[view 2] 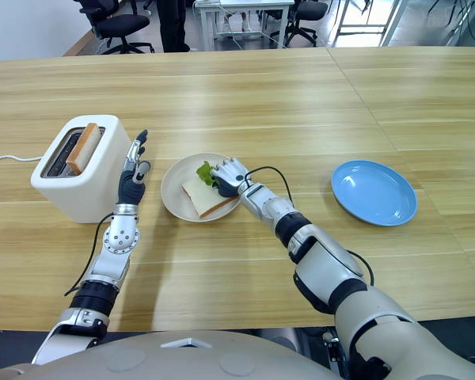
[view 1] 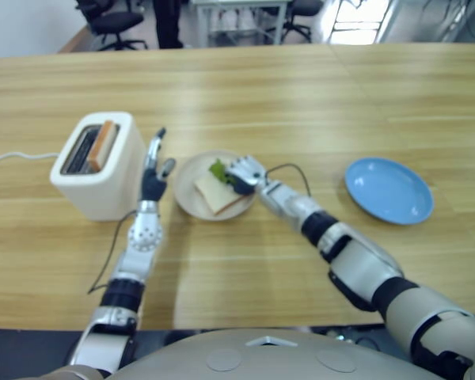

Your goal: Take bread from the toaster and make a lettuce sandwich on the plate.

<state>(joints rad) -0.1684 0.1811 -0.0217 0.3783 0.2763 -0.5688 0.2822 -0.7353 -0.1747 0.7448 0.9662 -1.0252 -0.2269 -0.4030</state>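
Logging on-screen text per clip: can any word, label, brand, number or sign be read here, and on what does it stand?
None can be read: no legible print on the toaster, cream plate, blue plate, table, left hand, or right hand holding the lettuce.

The bench (view 2: 301, 103) carries one toaster (view 2: 73, 178) and two plates, a cream plate (view 2: 174, 202) and a blue plate (view 2: 374, 192). There are two pieces of bread, a slice in the toaster (view 2: 83, 148) and a slice on the cream plate (view 2: 207, 195), plus one lettuce leaf (view 2: 205, 171). Two hands show, the left hand (view 2: 132, 176) and the right hand (view 2: 231, 176).
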